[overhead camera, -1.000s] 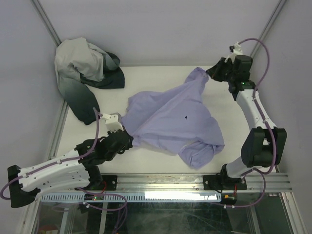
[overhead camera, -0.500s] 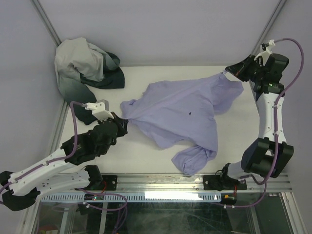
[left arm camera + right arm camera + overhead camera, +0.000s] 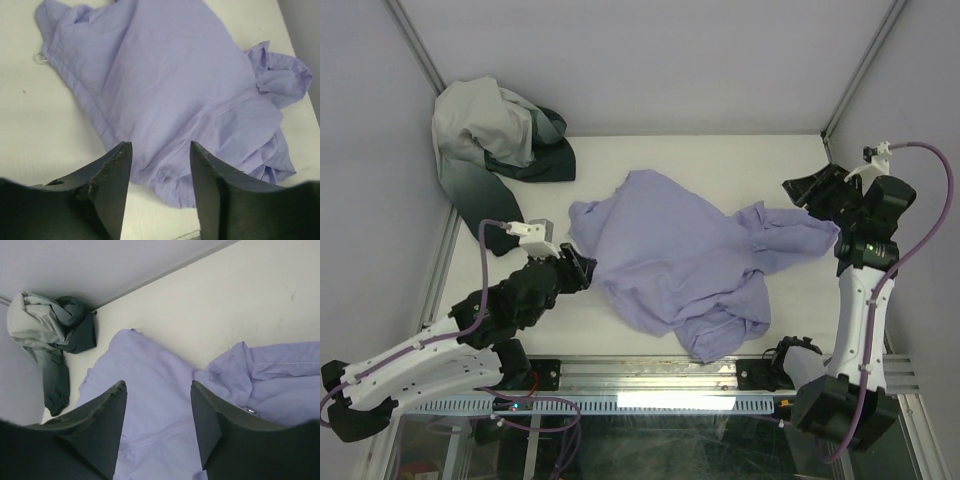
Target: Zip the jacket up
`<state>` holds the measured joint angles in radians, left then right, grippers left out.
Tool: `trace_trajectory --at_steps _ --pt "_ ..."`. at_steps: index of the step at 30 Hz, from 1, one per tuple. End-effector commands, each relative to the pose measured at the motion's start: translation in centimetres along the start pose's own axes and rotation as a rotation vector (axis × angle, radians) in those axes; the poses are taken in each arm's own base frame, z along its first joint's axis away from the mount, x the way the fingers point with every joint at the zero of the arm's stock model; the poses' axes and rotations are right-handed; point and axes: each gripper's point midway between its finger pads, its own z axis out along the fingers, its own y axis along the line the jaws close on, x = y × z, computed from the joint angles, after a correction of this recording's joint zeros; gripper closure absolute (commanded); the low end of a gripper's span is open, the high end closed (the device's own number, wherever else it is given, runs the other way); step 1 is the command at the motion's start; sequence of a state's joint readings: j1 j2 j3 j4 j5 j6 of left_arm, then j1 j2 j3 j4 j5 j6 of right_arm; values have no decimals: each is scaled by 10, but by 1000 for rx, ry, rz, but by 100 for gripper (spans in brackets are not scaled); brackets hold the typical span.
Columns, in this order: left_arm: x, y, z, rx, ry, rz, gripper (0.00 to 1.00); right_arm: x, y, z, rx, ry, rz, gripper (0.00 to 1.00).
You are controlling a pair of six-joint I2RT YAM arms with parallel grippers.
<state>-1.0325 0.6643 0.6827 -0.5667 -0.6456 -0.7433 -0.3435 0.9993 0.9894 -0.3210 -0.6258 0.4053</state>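
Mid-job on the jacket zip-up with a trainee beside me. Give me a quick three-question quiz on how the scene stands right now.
1. True or false: the left end effector is clamped on the jacket.
2. Where does the white-and-green garment lie?
A. At the far left corner of the table, apart from the jacket
B. Spread under the jacket
C. Hanging from an arm
3. Fill in: the right end effector has its jaws ____, with nothing between them.

Key: 1 false; 2 A; 3 open.
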Motion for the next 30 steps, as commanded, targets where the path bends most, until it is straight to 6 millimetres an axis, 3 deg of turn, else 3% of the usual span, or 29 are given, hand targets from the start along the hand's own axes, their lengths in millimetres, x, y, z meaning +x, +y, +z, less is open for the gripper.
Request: trace_trajectory --at_steps 1,7,8,10,11,17,22,30 --pt "-60 -24 -31 132 -144 -41 44 -22 16 -38 56 -151 -137 40" --pt "-111 -8 -70 128 -290 -23 4 -21 40 -73 116 -271 -284 31" --pt "-118 -3 -76 124 -317 -22 1 -20 44 -81 126 -301 -310 30" --pt "-131 6 -89 119 -369 -23 1 -18 48 -98 146 -356 -371 3" --pt "-136 12 -95 107 -396 -29 1 -15 48 -106 153 -381 -396 1" --pt "-150 43 -114 73 -522 -116 1 5 51 -142 89 -536 -489 1" --pt "-149 60 -124 77 -567 -168 1 19 39 -138 82 -568 -468 1" --pt "-148 72 -131 75 -599 -208 1 21 36 -127 94 -520 -439 1"
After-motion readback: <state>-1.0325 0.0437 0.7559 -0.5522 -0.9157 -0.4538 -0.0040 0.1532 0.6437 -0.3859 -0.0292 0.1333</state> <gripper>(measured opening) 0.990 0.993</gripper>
